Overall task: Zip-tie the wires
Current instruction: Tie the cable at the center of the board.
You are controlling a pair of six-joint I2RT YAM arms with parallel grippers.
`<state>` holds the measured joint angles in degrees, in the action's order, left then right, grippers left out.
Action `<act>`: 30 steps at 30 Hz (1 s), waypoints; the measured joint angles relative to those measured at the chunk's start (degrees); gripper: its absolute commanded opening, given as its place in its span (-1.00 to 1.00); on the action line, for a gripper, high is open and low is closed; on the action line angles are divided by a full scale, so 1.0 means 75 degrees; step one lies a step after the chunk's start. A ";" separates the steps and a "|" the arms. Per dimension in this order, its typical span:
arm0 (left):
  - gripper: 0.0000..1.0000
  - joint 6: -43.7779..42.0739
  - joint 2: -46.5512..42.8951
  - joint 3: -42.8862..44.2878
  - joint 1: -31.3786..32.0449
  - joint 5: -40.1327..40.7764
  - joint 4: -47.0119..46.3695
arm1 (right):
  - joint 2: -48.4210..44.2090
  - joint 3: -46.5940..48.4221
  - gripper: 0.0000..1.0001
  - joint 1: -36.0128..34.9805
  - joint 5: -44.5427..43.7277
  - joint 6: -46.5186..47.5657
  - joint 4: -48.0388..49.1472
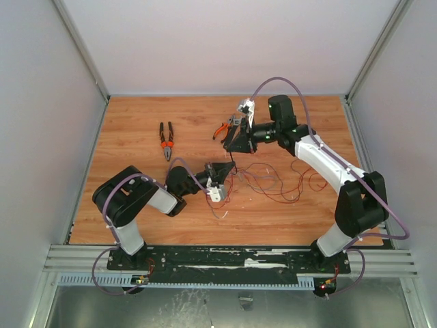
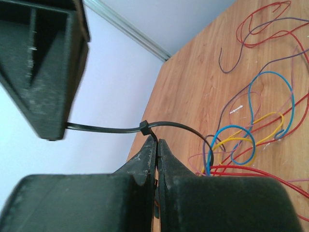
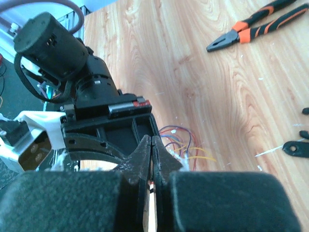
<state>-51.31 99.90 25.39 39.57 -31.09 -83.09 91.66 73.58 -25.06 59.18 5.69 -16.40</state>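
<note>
Grippers first: my left gripper (image 2: 157, 145) has its fingers pressed flat together, tips right up against the zip tie (image 2: 106, 129), just beside its little square head. I think it's pinching the strap there, but the tips cover the actual contact, so don't quote me. My right gripper (image 3: 152, 144) is closed too. In the left wrist view the tail of the tie runs straight into its finger, so that end is clamped. The tie hangs between my two hands above the table (image 1: 136, 116). From the right hand it runs level to the head, then arcs over past my left fingertips and drops down in among the wires (image 2: 236, 169). The wires are a loose mess of red, blue, yellow and purple loops, spread on the wood under and to the right of both hands, mostly on the right arm's side. One pair of pliers (image 1: 166, 141) lies flat well off to the left, far from the wires. Another orange-handled tool (image 1: 220, 130) sits just beside my right hand in the top view.
</note>
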 measured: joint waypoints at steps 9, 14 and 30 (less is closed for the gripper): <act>-1.00 0.0003 0.0122 0.0000 0.0055 0.0052 -0.0117 | -0.0003 0.0705 -1.00 -0.0003 0.0003 -0.0312 0.0291; -1.00 0.0023 0.0187 0.0003 0.0058 0.0073 -0.0271 | -0.0003 0.1003 -1.00 -0.0003 -0.0003 -0.0408 0.0291; -0.59 0.1212 0.0353 -0.0047 0.0178 0.0493 -0.0425 | -0.0501 0.0504 -1.00 0.0000 -0.0662 -0.0303 0.0571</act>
<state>-42.22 102.54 25.04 40.91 -27.40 -86.28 87.90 77.36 -25.06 54.22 3.42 -12.12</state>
